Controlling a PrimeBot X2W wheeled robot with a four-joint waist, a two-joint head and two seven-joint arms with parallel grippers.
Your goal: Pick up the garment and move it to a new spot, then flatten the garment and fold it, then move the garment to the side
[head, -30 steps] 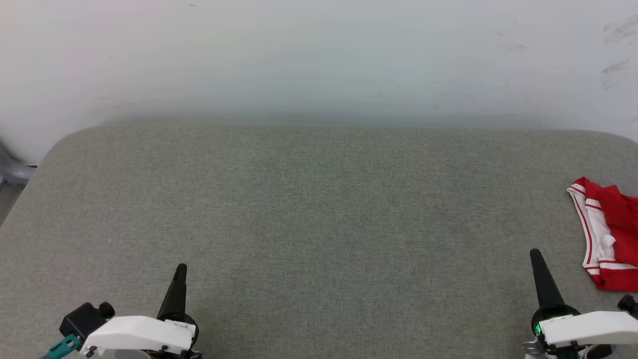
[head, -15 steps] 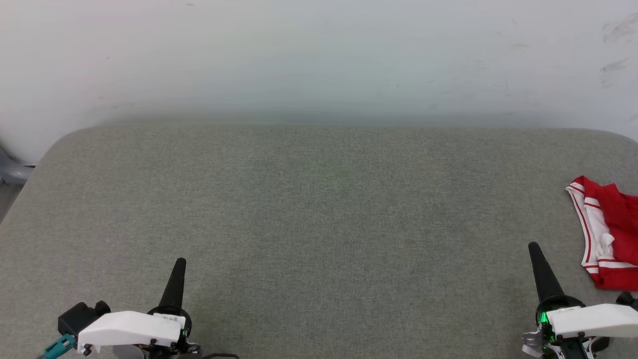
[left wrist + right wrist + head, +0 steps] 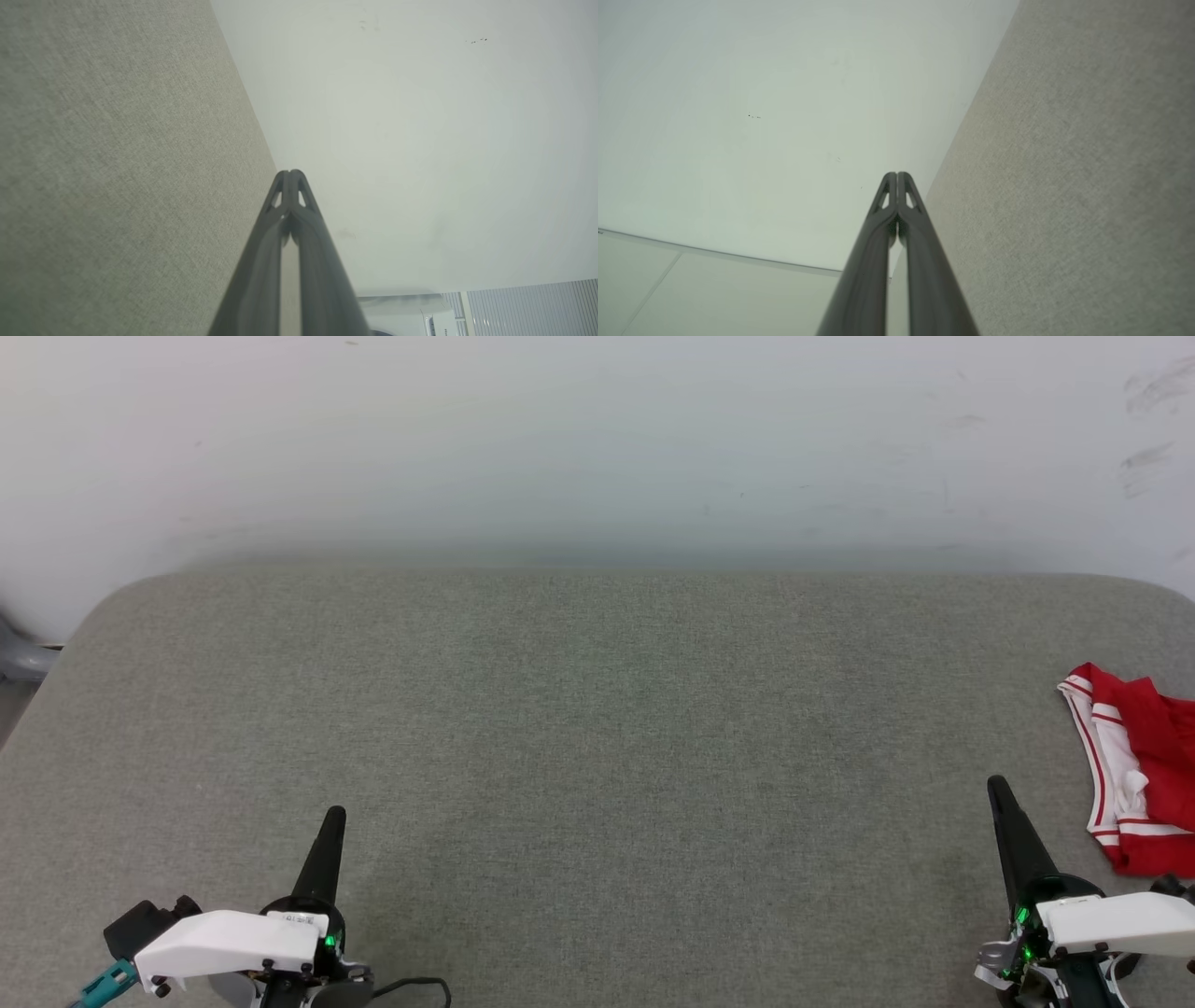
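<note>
The garment (image 3: 1158,747), a red shirt with a white part and red-and-white striped trim, lies folded on the grey fabric-covered table (image 3: 597,709), at the table's right side about midway between its far and near edges. The border of the head view cuts it off, so any lettering on it cannot be made out. The left gripper (image 3: 333,817) hovers over the table's near left part, well apart from the garment. Its two dark fingers (image 3: 261,270) are pressed together tip to tip with nothing between them. The right gripper (image 3: 997,789) hangs over the table's near right part, near the garment's lower edge but not touching it. Its fingers (image 3: 924,280) are likewise closed against each other and empty. Both grippers point toward the table's far edge, where a pale wall (image 3: 597,448) with a few faint scuff marks rises behind the table. Green lights glow at the base of each gripper above the table's near edge.
</note>
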